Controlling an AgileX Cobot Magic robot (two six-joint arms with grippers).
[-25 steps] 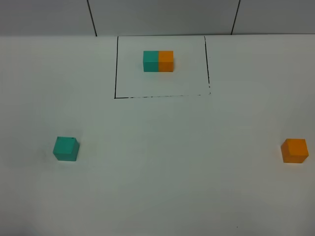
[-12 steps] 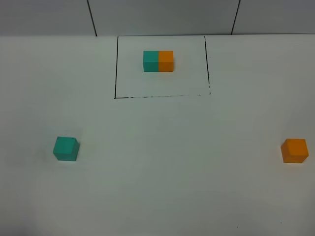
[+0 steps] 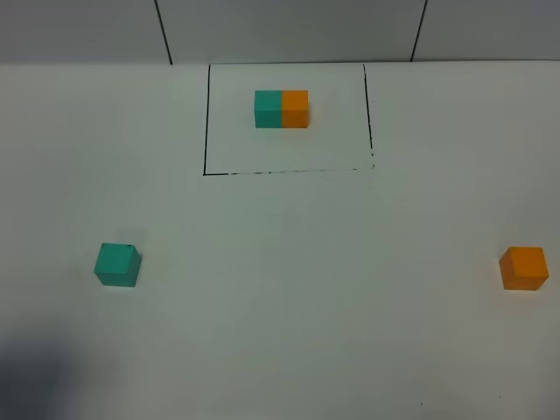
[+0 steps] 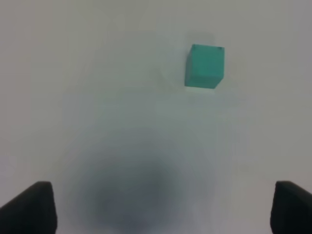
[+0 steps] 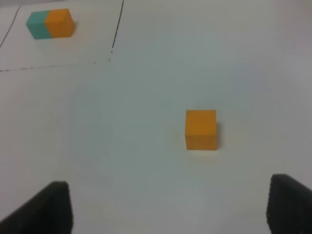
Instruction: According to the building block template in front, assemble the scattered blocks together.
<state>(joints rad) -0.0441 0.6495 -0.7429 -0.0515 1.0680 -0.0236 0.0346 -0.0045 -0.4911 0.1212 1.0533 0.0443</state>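
The building block template [image 3: 281, 108], a teal cube joined to an orange cube, sits at the far middle of the table inside a thin black outline [image 3: 206, 131]. It also shows in the right wrist view [image 5: 50, 23]. The scattered teal cube [image 3: 117, 264] lies alone at the left, and shows in the left wrist view [image 4: 204, 66]. The scattered orange cube [image 3: 523, 268] lies alone at the right, and shows in the right wrist view [image 5: 201, 129]. My left gripper [image 4: 163, 195] is open and empty, short of the teal cube. My right gripper [image 5: 169, 187] is open and empty, short of the orange cube.
The white table [image 3: 289, 289] spreads between the two loose cubes. A grey wall with dark seams [image 3: 163, 31] runs behind the table. A dark shadow [image 3: 35, 376] lies at the near left corner. Neither arm shows in the exterior view.
A dark shadow has come in at the near left corner of the exterior view. The cubes and the template have not moved.
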